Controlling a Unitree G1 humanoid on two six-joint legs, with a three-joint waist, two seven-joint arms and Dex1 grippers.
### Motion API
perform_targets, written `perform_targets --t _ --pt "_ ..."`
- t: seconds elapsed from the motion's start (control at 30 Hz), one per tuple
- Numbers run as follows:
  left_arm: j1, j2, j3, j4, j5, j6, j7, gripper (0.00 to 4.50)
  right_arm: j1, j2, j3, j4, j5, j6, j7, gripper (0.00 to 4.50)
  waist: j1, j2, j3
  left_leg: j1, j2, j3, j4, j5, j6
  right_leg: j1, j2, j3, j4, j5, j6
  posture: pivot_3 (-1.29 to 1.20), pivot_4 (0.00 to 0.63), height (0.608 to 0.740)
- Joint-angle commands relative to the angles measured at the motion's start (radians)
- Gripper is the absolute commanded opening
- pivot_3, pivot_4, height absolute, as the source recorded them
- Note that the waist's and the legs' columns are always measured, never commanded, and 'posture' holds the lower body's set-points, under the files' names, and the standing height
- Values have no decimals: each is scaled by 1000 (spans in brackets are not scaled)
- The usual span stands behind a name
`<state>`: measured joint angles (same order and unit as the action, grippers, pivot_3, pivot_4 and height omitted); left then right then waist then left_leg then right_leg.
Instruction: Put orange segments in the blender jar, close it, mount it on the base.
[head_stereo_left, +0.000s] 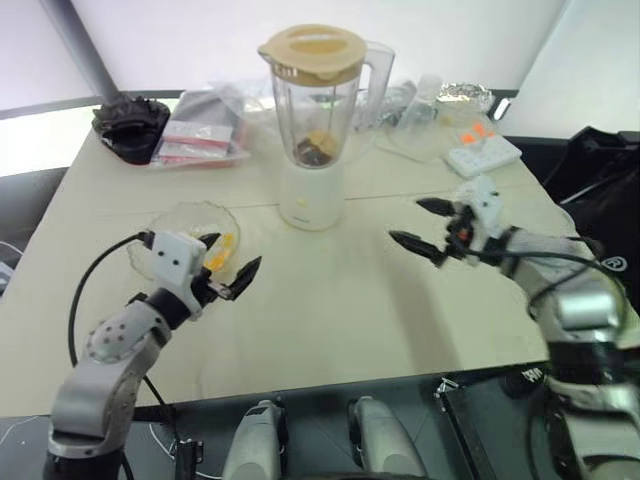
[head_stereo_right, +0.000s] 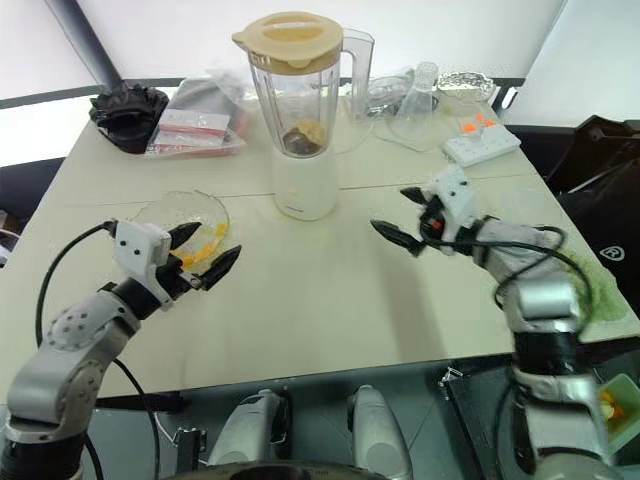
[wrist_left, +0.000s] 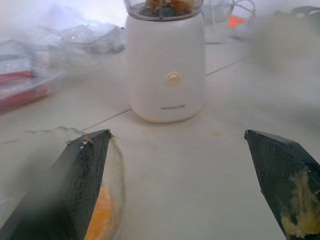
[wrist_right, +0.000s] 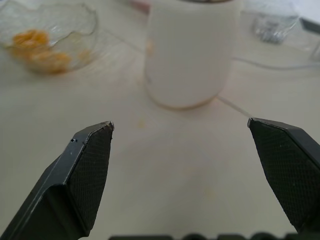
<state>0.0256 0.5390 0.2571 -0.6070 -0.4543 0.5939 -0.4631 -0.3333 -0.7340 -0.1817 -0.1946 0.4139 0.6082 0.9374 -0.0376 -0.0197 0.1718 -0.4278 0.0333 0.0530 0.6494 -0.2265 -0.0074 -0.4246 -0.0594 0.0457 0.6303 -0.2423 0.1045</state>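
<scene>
Your jar, lidded, sits on the base at top centre; both hands gape wide, holding nothing.

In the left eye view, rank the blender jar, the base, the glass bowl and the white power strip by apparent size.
1. blender jar
2. base and glass bowl: look alike, unranked
3. white power strip: smallest, though farthest from the camera

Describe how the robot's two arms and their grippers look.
Both arms are silver-grey metal segments with black cables looped alongside. Each ends in a white boxy wrist block carrying two black, pointed, cross-hatched fingers: left gripper, right gripper. Yellow fruit pulp smears one left fingertip.
</scene>
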Motion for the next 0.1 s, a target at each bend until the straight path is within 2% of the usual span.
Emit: perform_targets --t 0.03,0.1 --pt "-10 47 82 -27 -57 17 -35 4500 39 -69 -113 -110 133 88 49 4475 0 0 0 1 0 0 0 0 0 0 0 0 0 0 0 0 150 740" --pt "-9 69 113 -15 -85 28 -51 4500 64 -94 -144 -139 169 111 54 4475 -2 0 0 1 0 1 0 0 0 1 -1 1 -1 0 0 0 150 740"
